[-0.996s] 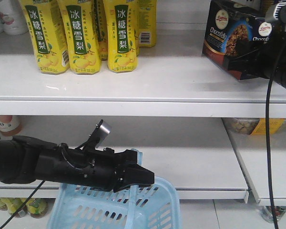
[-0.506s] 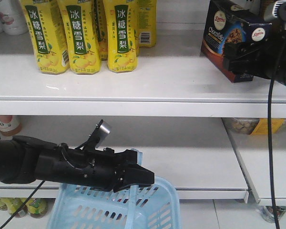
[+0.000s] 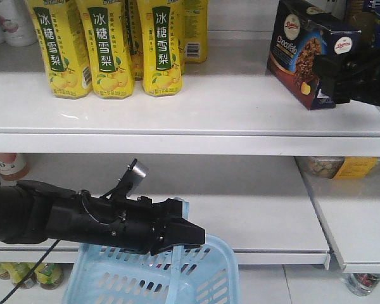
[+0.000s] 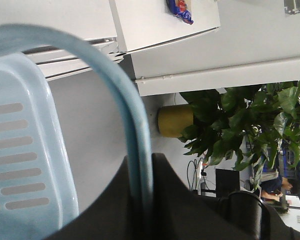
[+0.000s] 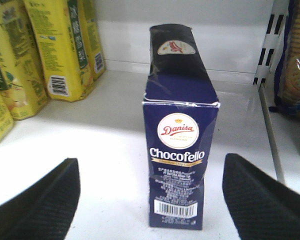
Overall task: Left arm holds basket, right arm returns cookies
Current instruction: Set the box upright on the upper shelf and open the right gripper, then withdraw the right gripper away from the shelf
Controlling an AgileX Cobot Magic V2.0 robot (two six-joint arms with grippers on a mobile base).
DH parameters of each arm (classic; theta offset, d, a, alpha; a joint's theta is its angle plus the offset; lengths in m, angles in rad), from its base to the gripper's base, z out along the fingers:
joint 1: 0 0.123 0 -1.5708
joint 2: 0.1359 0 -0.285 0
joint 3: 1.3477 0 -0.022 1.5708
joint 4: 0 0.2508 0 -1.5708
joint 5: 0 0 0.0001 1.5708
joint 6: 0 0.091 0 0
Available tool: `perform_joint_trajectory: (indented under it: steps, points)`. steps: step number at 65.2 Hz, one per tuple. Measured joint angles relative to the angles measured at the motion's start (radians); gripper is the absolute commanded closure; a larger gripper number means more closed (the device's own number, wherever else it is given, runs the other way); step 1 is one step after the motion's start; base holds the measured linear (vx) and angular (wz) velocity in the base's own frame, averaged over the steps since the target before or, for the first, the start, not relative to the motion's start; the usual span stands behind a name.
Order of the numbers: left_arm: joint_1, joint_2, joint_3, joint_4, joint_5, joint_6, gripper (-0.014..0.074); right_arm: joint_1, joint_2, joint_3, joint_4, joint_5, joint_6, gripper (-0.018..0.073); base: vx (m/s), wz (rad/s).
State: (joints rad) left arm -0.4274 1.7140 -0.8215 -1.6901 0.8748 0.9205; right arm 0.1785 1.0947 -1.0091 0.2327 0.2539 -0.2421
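Observation:
The cookies [image 3: 302,54] are a dark navy Chocofello box standing upright at the right end of the top shelf [image 3: 196,107]. My right gripper [image 3: 332,79] hovers just right of it, open. In the right wrist view the cookies [image 5: 177,150] stand free on the white shelf between and beyond the two black fingers [image 5: 40,202], untouched by either. The left arm [image 3: 82,218] reaches in low from the left. Its gripper [image 3: 190,235] is shut on the thin handle of the light blue basket [image 3: 145,278]. In the left wrist view the handle [image 4: 115,75] runs down between the left gripper's [image 4: 142,167] closed jaws.
Yellow drink bottles [image 3: 107,47] stand at the left of the top shelf, also in the right wrist view [image 5: 40,55]. Biscuit packs [image 5: 295,70] sit behind a slotted upright to the right of the cookies. A lower shelf [image 3: 253,215] lies behind the basket.
The right gripper has let go of the cookies and drawn back to the right. The box, tilted a second ago, now stands on the shelf. The left arm and basket have not moved.

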Motion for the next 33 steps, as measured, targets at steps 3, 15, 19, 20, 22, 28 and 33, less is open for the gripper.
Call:
perform_joint_trajectory:
  steps: [3,15,19,20,22,28,33]
  points:
    - [0.0,0.0,0.0,0.0,0.0,0.0,0.0603,0.0,-0.023,0.004,0.0,0.008,0.0,-0.001,0.0,0.0]
    - [0.0,0.0,0.0,0.0,0.0,0.0,0.0603,0.0,-0.168,0.083,0.0,0.013,0.0,-0.001,0.0,0.0]
    - [0.0,0.0,0.0,0.0,0.0,0.0,0.0603,0.0,-0.221,0.131,0.0,0.011,0.0,-0.001,0.0,0.0]
    - [0.0,0.0,0.0,0.0,0.0,0.0,0.0603,0.0,-0.233,0.143,-0.001,0.01,0.0,-0.001,0.0,0.0]
    - [0.0,0.0,0.0,0.0,0.0,0.0,0.0603,0.0,-0.264,0.175,-0.001,0.005,0.0,-0.001,0.0,0.0]
    - [0.0,0.0,0.0,0.0,0.0,0.0,0.0603,0.0,-0.359,0.275,-0.001,-0.012,-0.009,-0.001,0.0,0.0]
    - [0.0,0.0,0.0,0.0,0.0,0.0,0.0603,0.0,-0.43,0.35,-0.002,-0.028,-0.026,-0.001,0.0,0.0]
